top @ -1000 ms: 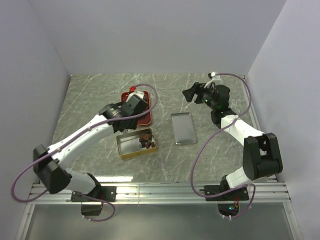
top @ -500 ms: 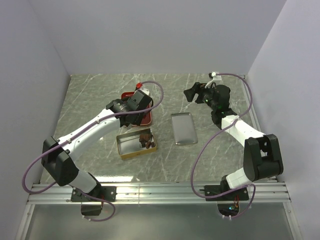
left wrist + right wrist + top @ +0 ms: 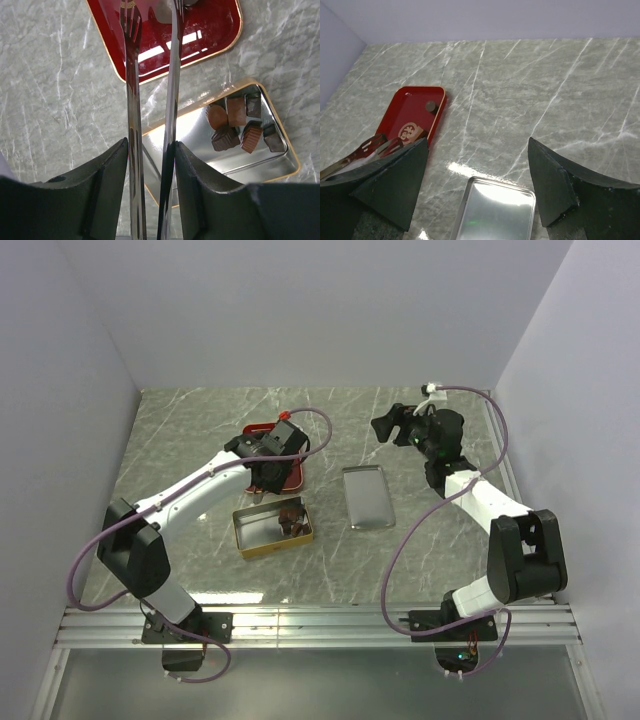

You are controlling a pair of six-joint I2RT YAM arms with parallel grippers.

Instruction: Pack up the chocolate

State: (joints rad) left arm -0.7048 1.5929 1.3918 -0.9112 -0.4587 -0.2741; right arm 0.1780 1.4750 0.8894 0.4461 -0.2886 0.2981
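Presently the left pincer (image 3: 150, 150) is clenched on steel tongs (image 3: 131, 100), whose tips reach over the red tray (image 3: 200, 25). The right pincer (image 3: 477, 145) gapes wide, grasping nothing, above the table (image 3: 545, 75) toward its far right corner. The chocolate (image 3: 235, 125) sits clustered at one end of the gold tin (image 3: 185, 127), just nearside of the tray. Only the right wrist view shows a small dark round item (image 3: 430, 105) on the tray.

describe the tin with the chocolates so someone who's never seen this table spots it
On the grey marble table, look nearer the arm bases than the red tray: the tin is an open rectangular box with a gold rim. Unlike the flat silver panel on its right and the red tray, it holds a cluster of brown chocolates at one end.
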